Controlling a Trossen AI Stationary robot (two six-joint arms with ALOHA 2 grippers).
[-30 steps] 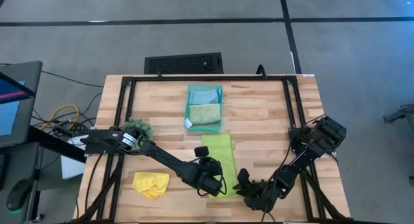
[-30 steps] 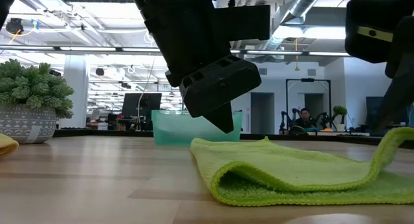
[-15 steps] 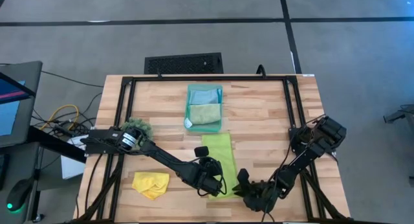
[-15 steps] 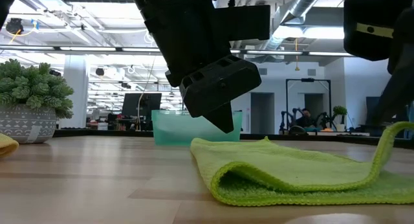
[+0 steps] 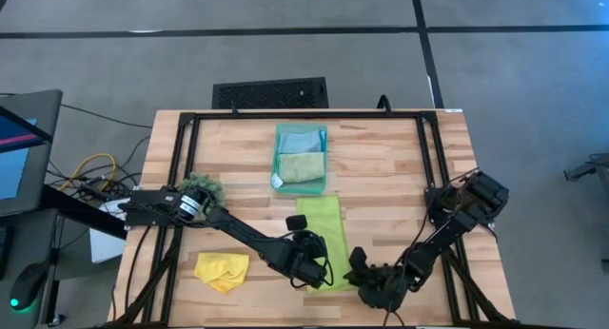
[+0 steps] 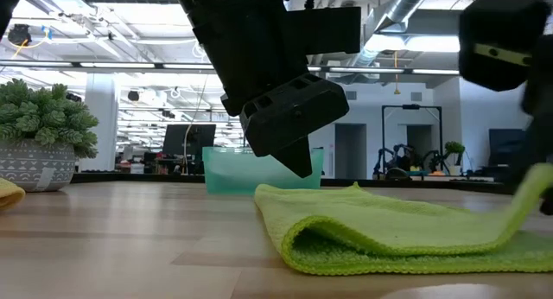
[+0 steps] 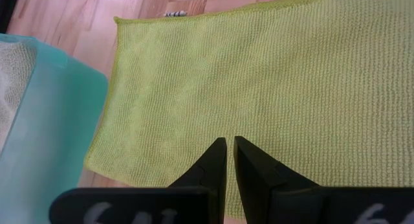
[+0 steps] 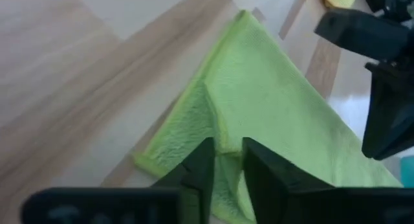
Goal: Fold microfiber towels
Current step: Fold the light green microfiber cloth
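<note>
Right gripper (image 5: 356,268) pinches the near right corner of the lime green microfiber towel (image 5: 323,236), lifting that edge off the wooden table (image 5: 381,177); its fingers (image 8: 202,164) clamp a raised fold. Just to its left, the left gripper (image 5: 320,262) hovers clenched over the same towel, grasping nothing. Farther left lies the crumpled yellow microfiber towel (image 5: 222,270). Beyond both grippers sits the teal rectangular plastic tray (image 5: 301,159), holding folded cloths.
</note>
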